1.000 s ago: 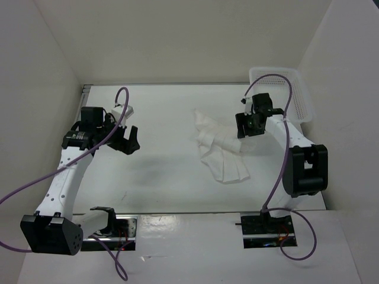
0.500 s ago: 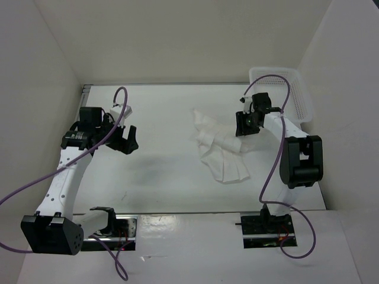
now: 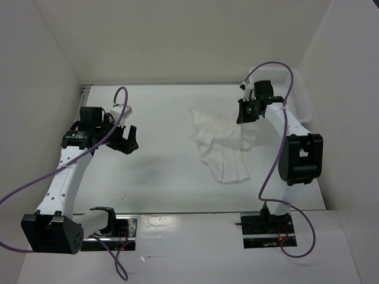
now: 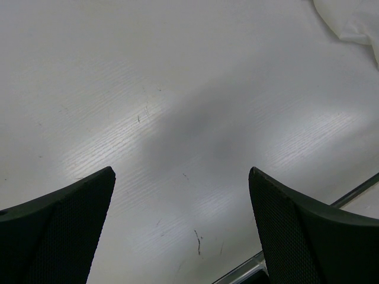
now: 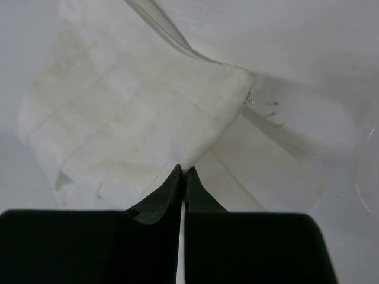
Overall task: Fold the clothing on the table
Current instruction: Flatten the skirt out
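Left gripper (image 3: 127,142) is being held wide open above the table (image 3: 160,112), well apart from the crumpled clothing (image 3: 222,142) right of centre, whose far edge is being pinched by the closed right gripper (image 5: 182,171) near the basket (image 3: 302,97); spreading seems in hand, a left-side grip being needed next.

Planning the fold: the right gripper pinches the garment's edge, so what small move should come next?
Probably lift the right gripper slightly and draw the clothing open: it lies crumpled, and the left gripper hangs open over bare table.
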`<state>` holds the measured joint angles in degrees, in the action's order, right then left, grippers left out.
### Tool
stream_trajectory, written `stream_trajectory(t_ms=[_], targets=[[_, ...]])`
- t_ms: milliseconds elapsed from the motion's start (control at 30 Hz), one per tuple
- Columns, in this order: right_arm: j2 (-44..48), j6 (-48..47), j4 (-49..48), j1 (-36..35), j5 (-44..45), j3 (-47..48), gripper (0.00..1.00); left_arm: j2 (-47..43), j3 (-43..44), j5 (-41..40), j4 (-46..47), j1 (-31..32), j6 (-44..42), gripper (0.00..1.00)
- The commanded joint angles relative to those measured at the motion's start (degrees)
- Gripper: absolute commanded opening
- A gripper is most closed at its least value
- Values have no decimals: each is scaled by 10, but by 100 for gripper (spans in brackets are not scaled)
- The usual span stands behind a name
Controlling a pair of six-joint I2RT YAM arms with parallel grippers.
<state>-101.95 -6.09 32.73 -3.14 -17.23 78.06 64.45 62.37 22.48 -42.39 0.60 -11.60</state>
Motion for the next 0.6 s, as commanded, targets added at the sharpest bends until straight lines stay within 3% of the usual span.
stream_trajectory(t_ms=[0, 367, 500, 567], targets=[[67, -6, 45, -32, -45, 93, 0, 1, -1, 1, 1, -3, 8, 99], [25, -127, 130, -308, -179, 109, 0, -5, -1, -4, -4, -20, 3, 99], [-17, -140, 135, -418, -199, 128, 10, -10, -7, -9, -9, -26, 3, 99], [-29, -140, 135, -440, -206, 151, 22, -10, -7, -9, -9, -26, 3, 99]])
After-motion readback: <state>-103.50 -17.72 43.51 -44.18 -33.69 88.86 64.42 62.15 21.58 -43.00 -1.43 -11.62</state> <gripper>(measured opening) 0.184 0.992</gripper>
